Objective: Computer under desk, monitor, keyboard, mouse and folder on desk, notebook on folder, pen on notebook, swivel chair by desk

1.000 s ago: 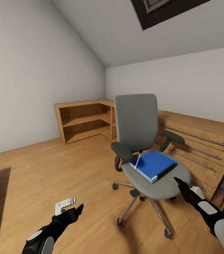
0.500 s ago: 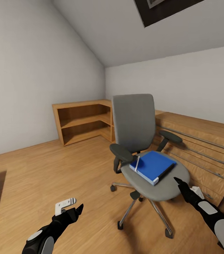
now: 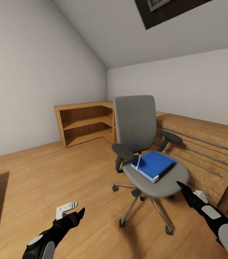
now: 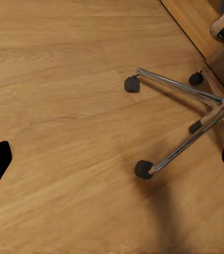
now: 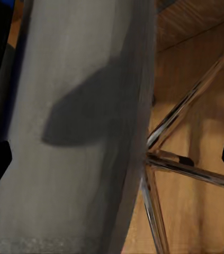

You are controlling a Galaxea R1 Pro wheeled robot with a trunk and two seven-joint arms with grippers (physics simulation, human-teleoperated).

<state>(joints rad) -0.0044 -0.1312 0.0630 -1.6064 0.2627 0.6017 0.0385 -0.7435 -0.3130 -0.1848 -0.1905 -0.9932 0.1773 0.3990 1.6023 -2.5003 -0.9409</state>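
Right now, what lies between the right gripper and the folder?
In the head view, just bare grey seat of the chair: the right gripper hovers at its front edge, and the blue folder lies farther back on the cushion with nothing between.

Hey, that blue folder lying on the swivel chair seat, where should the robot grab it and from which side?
Grip the blue folder at its near corner by the dark spine, coming from the chair's open front with the right gripper. It lies flat on the seat; backrest and armrests block the other sides.
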